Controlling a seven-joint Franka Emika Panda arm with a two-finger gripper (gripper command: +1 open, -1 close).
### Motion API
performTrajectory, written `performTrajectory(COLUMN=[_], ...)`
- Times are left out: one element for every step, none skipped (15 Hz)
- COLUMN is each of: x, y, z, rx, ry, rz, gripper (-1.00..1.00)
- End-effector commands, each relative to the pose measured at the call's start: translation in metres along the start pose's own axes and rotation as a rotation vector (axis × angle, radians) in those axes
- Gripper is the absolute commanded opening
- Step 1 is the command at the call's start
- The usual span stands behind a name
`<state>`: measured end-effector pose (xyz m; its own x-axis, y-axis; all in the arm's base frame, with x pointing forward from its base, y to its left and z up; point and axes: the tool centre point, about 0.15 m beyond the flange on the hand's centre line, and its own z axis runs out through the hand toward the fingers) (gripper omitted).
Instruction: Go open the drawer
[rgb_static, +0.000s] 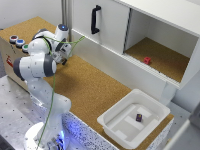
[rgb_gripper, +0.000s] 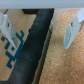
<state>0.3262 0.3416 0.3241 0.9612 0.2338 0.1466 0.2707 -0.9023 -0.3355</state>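
Two views differ: outside, the arm hides the gripper beside the drawer at nine o'clock. Only the wrist view shows its fingers spread apart over cork, empty.

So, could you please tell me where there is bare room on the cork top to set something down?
The cork top lies bare between the arm and the white tub. The open cabinet compartment holds only a small red block. It is crowded by the white cabinet front, where the end effector hangs.

White cabinet along the back (one compartment open, cork-lined), cork worktop, perforated metal table, even lighting.
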Motion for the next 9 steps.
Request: performTrajectory(x=[0.007,0.007,0.005,0.005,0.005,0.005,0.006,0.007,0.007], y=[-0.015,-0.015,-0.015,-0.016,-0.016,-0.015,-0.015,-0.015,-0.015], z=[0.029,0.030,0.032,0.034,0.035,0.036,0.037,0.039,0.039], rx=[-0.020,-0.033,-0.032,-0.029,-0.024,-0.023,-0.014,-0.013,-0.007], ry=[-0.046,-0.044,-0.038,-0.038,-0.031,-0.022,-0.015,-0.010,-0.002], rz=[-0.004,-0.002,0.005,0.008,0.016,0.032,0.043,0.053,0.057], gripper=[1.00,1.00,1.00,1.00,1.00,1.00,1.00,1.00,1.00])
